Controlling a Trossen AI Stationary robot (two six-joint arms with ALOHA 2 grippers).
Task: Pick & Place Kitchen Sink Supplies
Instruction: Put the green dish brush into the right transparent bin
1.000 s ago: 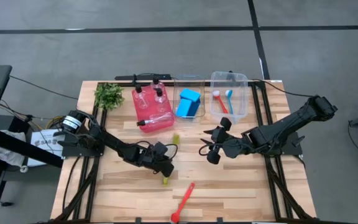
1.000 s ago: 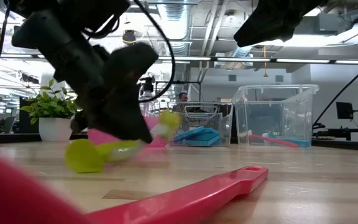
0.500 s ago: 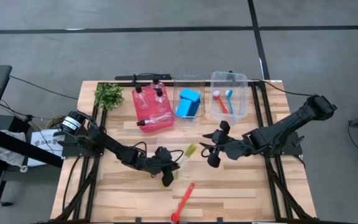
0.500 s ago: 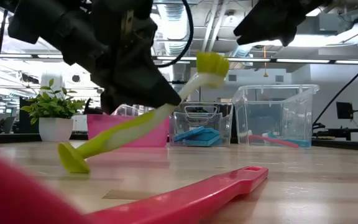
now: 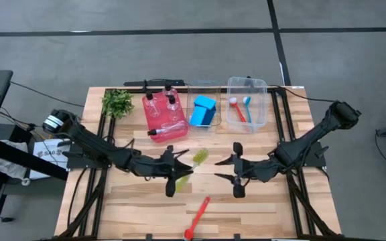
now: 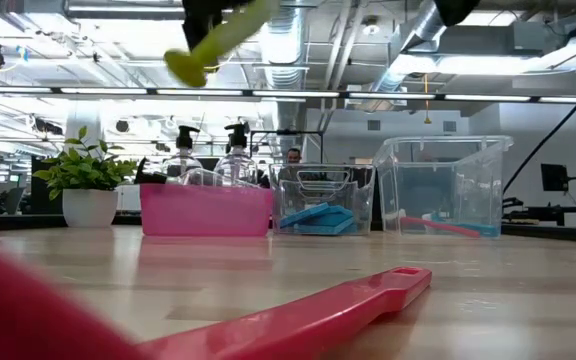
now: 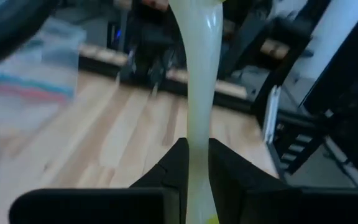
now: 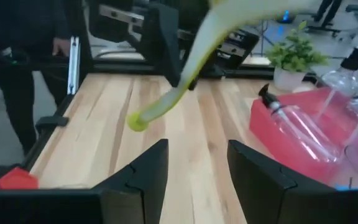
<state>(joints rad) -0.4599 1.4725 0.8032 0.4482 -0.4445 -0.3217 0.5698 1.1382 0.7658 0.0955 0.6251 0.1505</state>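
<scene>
A yellow-green brush (image 5: 200, 156) is up in the air over the table's middle, shut in my left gripper (image 5: 179, 171). In the low view only its handle (image 6: 213, 42) shows, at the top of the picture. My right gripper (image 5: 237, 178) is open and hovers just right of it, touching nothing. The right wrist view shows the brush (image 8: 185, 68) ahead of its open fingers. A red brush (image 5: 197, 217) lies flat on the table near the near edge. Clear pump bottles (image 5: 173, 107) sit in the red bin, and blue sponges (image 5: 204, 110) sit in the rack beside it. My left gripper pinches the yellow-green brush's handle (image 7: 196, 134) between its two fingers, which lie across it. The brush is lifted clear of the table and tilted, its round handle end (image 6: 186, 68) lower than the rest.
Along the far side stand a leafy plant (image 5: 117, 102), the red bin (image 5: 154, 126), the sponge rack and a clear bin (image 5: 248, 86) holding a red and a blue brush. Bare wood lies to the near left and near right.
My left gripper has raised the yellow-green brush, whose handle end rested on the table, until it hangs clear and high, and has moved it toward the table's right. My right gripper has moved toward the near edge and stayed open.
</scene>
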